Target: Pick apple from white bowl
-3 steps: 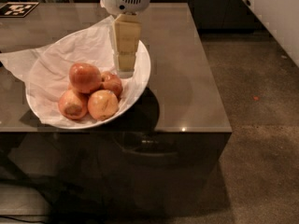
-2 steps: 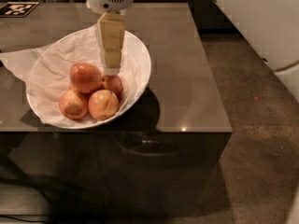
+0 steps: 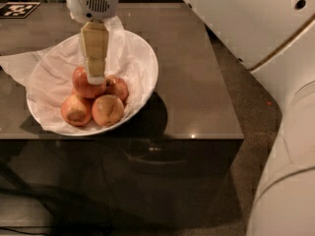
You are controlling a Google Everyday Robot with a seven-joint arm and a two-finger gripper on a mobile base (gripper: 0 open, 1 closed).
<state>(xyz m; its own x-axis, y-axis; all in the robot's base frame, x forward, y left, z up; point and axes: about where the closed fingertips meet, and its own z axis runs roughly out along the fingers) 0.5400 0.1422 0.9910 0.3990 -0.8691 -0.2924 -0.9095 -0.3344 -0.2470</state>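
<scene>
Upper left, the gripper (image 3: 95, 76) hangs above the white bowl (image 3: 149, 58); whether it touches or grips the apple (image 3: 81, 86) I cannot tell.

The tabletop (image 3: 197, 82) was dark brown and glossy, with a small glint of light (image 3: 193, 135) near its front right corner. A black-and-white marker tag (image 3: 18, 9) lay at its far left corner. Beyond its right edge ran speckled grey-brown floor (image 3: 251, 107). Below the front edge, the cabinet front (image 3: 147, 191) stood in deep shadow. The tool (image 3: 95, 77) hung over the tabletop's left half.
</scene>
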